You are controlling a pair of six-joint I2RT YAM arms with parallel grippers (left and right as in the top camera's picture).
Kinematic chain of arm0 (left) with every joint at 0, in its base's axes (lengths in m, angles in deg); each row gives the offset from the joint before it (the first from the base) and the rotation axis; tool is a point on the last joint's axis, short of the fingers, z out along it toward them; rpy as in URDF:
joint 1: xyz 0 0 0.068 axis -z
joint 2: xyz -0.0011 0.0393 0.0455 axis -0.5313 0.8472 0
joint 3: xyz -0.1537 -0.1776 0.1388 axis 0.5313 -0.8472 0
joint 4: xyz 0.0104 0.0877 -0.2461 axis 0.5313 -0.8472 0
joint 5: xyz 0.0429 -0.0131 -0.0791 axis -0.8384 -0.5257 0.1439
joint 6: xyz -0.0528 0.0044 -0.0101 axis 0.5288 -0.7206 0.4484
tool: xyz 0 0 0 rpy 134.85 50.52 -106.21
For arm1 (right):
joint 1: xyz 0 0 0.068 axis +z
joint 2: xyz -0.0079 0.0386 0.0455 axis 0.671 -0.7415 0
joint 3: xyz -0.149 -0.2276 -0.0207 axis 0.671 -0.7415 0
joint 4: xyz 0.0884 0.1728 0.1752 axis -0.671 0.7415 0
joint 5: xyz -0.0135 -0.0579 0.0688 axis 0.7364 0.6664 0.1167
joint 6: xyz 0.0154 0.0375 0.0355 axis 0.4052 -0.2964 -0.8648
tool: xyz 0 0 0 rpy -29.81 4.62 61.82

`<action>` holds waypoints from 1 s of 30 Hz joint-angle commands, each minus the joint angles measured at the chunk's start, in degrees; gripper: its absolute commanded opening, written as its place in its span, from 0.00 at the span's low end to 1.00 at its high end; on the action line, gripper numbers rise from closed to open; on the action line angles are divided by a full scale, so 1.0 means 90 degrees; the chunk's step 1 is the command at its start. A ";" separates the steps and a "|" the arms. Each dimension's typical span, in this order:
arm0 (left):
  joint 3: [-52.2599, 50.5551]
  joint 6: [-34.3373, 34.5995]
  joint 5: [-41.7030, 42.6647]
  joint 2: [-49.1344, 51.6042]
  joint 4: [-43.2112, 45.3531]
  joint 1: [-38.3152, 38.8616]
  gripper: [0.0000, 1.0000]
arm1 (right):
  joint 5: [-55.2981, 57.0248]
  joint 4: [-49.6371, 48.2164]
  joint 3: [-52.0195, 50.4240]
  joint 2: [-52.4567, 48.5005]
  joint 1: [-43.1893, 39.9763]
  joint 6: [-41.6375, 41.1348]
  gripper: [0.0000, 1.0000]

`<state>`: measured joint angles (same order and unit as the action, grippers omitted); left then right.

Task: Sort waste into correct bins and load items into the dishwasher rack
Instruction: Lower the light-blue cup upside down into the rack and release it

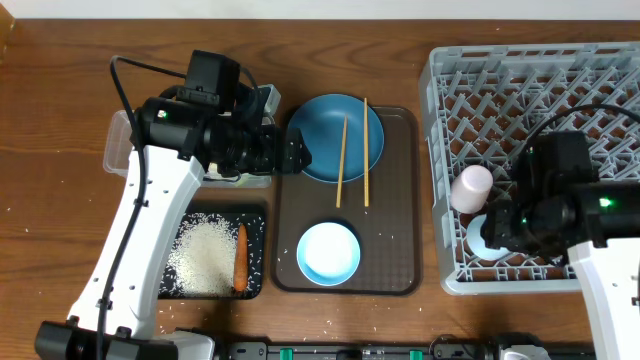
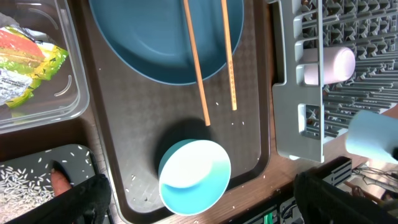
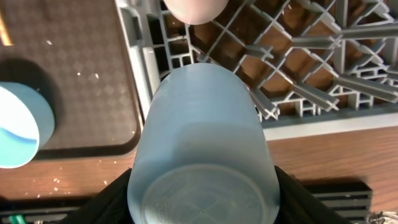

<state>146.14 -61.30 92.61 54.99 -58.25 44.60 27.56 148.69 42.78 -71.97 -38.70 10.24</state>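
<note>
My right gripper [image 3: 202, 200] clasps the light blue cup [image 3: 202, 124] mid-wall (smooth, light, probably slippery), dishwasher rack [image 3: 323, 93] just beneath; left gripper [image 2: 206, 200] gapes empty.

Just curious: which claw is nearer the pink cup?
Right. The right claw, gripping the light blue cup, is beside the pink cup; the left claw is across the brown tray.

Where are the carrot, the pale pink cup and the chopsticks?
carrot [image 1: 240, 257]: overhead view, middle of its length.
pale pink cup [image 1: 472, 187]: overhead view, its rounded side.
chopsticks [image 1: 342, 160]: overhead view, mid-shaft of the slanted stick.
</note>
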 commanded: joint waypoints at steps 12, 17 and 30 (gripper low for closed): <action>-0.0034 0.0002 -0.0058 0.0036 -0.0010 -0.0027 0.96 | 0.0041 -0.0663 -0.0673 0.0039 -0.0058 -0.0216 0.19; -0.0034 0.0002 -0.0058 0.0036 -0.0010 -0.0027 0.97 | 0.0044 -0.0512 -0.0673 0.0039 -0.0058 -0.0381 0.19; -0.0034 0.0002 -0.0058 0.0036 -0.0010 -0.0027 0.96 | 0.0070 -0.0049 -0.0675 0.0036 -0.0058 -0.0646 0.18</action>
<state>146.14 -61.30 92.64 54.99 -58.25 44.60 27.76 148.30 36.87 -71.97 -38.70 5.48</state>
